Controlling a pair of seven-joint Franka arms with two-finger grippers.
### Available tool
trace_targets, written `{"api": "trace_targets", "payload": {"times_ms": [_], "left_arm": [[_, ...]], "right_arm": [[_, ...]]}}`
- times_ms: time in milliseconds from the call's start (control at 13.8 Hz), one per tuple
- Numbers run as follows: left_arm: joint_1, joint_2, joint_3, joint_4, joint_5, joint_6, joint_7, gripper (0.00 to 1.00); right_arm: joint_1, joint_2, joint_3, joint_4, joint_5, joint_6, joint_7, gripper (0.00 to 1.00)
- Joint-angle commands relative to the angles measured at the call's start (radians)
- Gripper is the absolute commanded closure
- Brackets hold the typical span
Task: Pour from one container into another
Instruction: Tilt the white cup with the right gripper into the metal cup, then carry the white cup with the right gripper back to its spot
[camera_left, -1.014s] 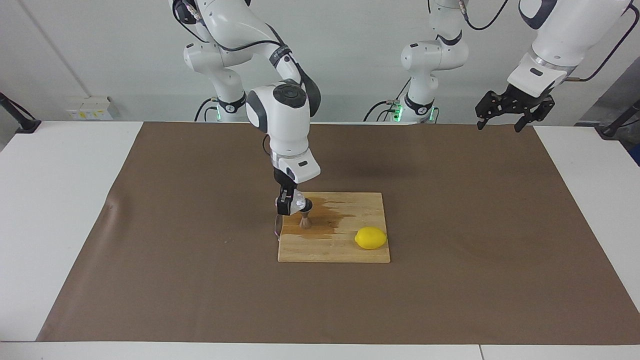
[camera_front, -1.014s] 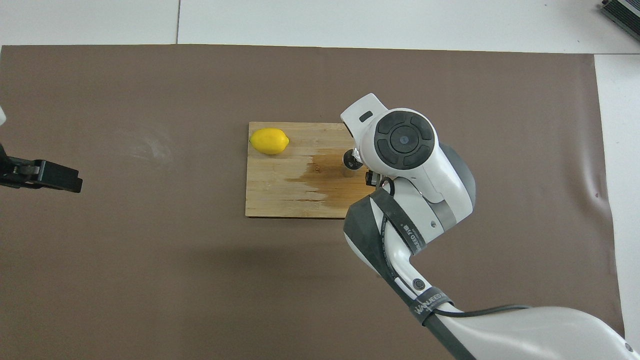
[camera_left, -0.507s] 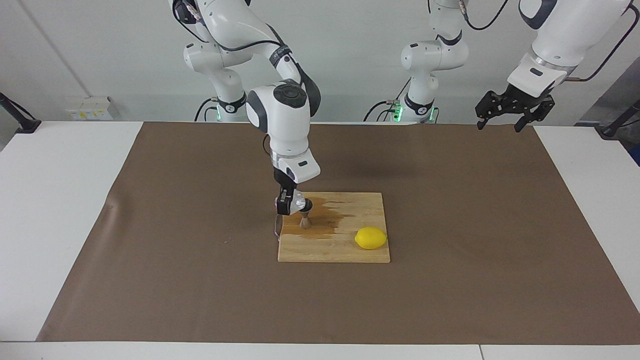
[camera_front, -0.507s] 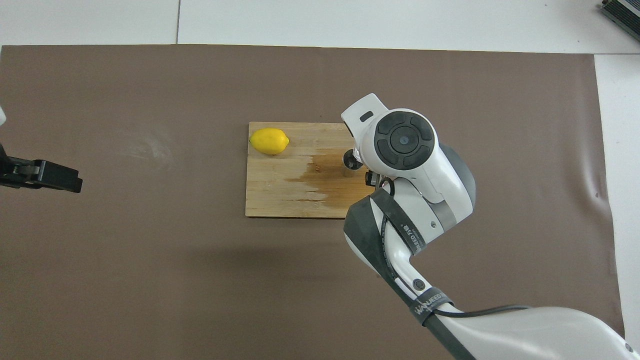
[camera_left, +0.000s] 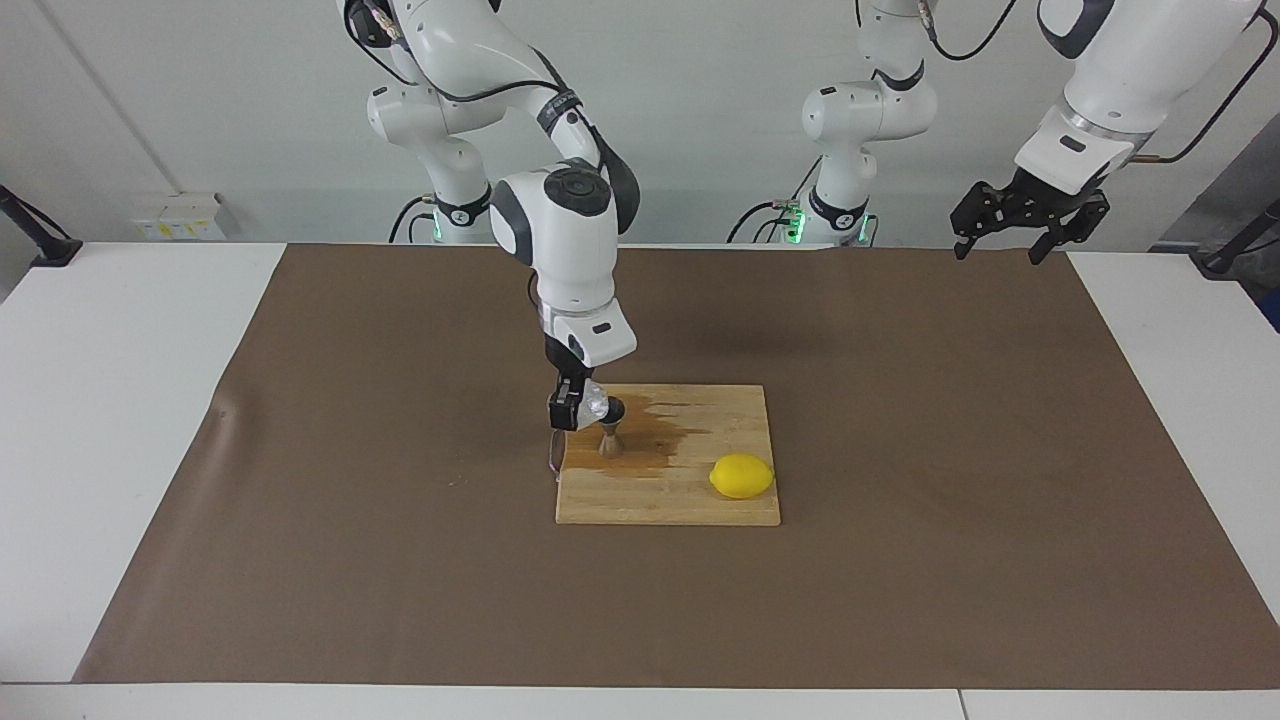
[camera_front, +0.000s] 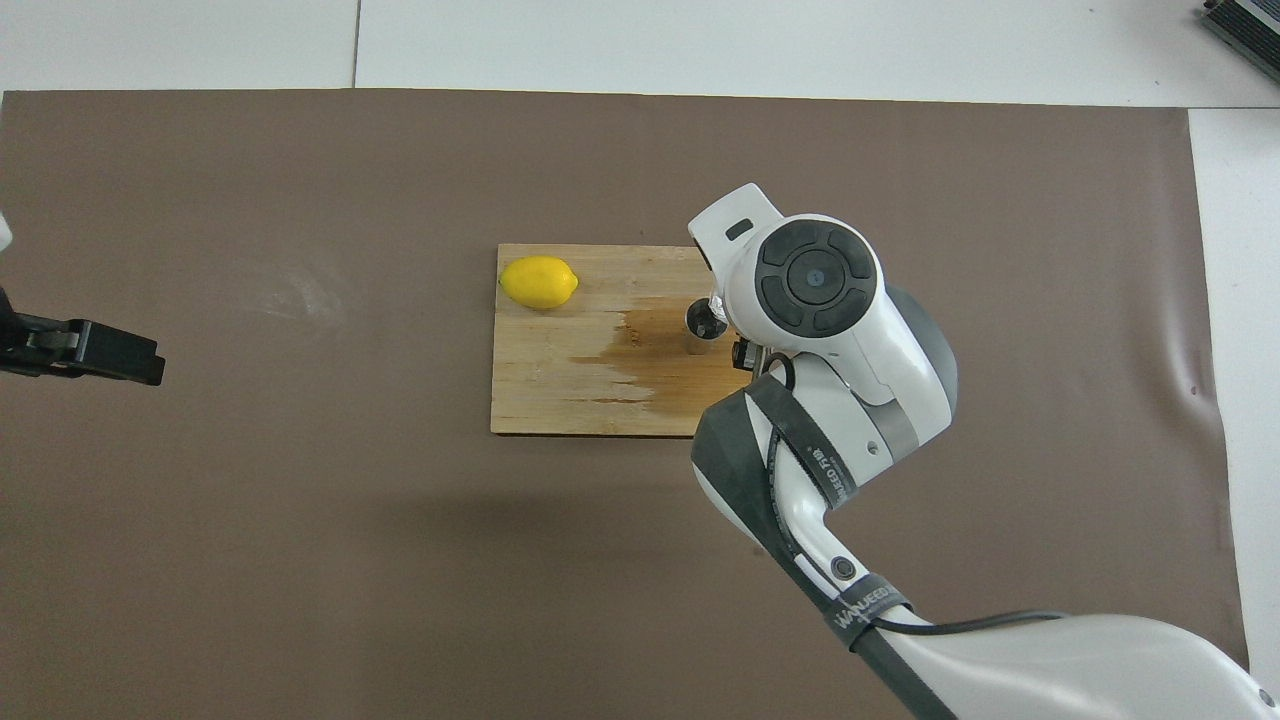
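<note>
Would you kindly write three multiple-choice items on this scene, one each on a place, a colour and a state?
1. Where does the lemon lie?
A. on the wooden board
B. on the brown mat
C. in the jigger

2. What colour is the lemon?
A. green
B. yellow
C. red

3. What is the right hand doing?
A. hanging empty
B. gripping the lemon
C. holding the clear cup tipped over the jigger

Answers: 1 A, it rests on the board's corner toward the left arm's end; 2 B, its skin is plainly yellow; 3 C, the fingers are shut on the cup above the jigger, while the left hand waits open, raised over the mat's edge.
</note>
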Motion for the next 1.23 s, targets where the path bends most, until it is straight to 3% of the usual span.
{"api": "trace_targets", "payload": {"times_ms": [0, 580, 1159], "left_arm": [[-0.003, -0.028, 0.006, -0.027, -0.002, -0.005, -0.007, 0.00], [-0.003, -0.028, 0.006, -0.027, -0.002, -0.005, -0.007, 0.00], [-0.003, -0.028, 0.006, -0.027, -0.002, -0.005, -0.007, 0.00]], "right_arm": [[-0.012, -0.038, 0.006, -0.029, 0.038, 0.005, 0.016, 0.66], [-0.038, -0.061, 0.006, -0.029, 0.136, 0.010, -0.013, 0.66], [-0.217, -0.069, 0.006, -0.081, 0.511, 0.074, -0.383, 0.66]]}}
